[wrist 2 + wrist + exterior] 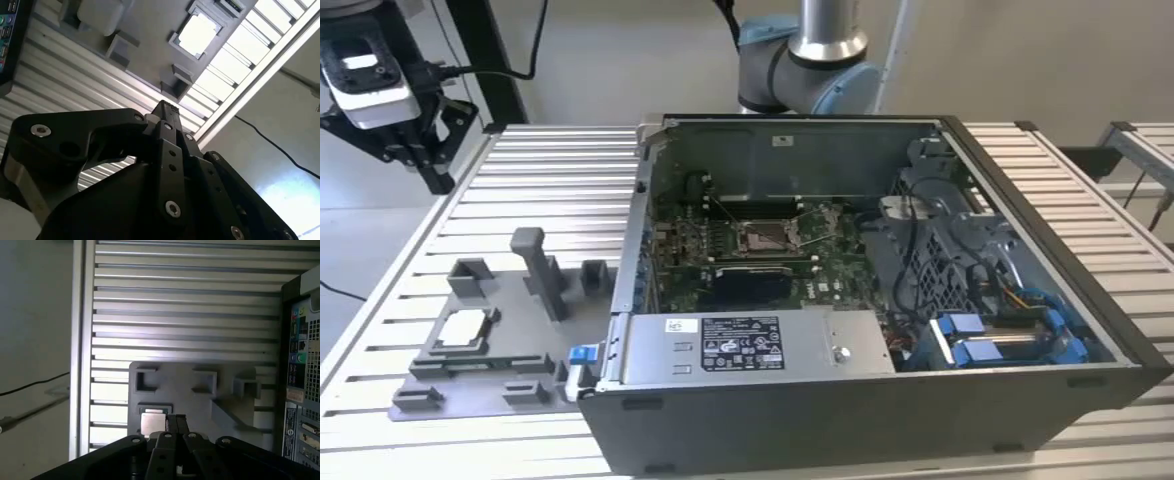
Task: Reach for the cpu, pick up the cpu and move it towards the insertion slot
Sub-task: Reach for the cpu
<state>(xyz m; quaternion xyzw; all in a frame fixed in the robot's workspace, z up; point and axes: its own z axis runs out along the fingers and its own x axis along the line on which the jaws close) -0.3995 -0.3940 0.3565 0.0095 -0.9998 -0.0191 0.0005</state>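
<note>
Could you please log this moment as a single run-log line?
phase: reach | pincer: shut, empty | cpu: lying in grey fixture, untouched | insertion slot: inside open computer case

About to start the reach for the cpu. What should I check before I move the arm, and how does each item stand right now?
1. cpu seated in the grey fixture: ok, it lies flat in its recess.
2. gripper free of load: ok, it holds nothing.
3. Jaws open for a grasp: not ok, they stand together.
4. Gripper at the cpu: not ok, it hangs above the table, apart from the chip.
5. insertion slot exposed: ok, the computer case is open above it.
6. Slot's metal frame open to take the chip: cannot tell.
</note>
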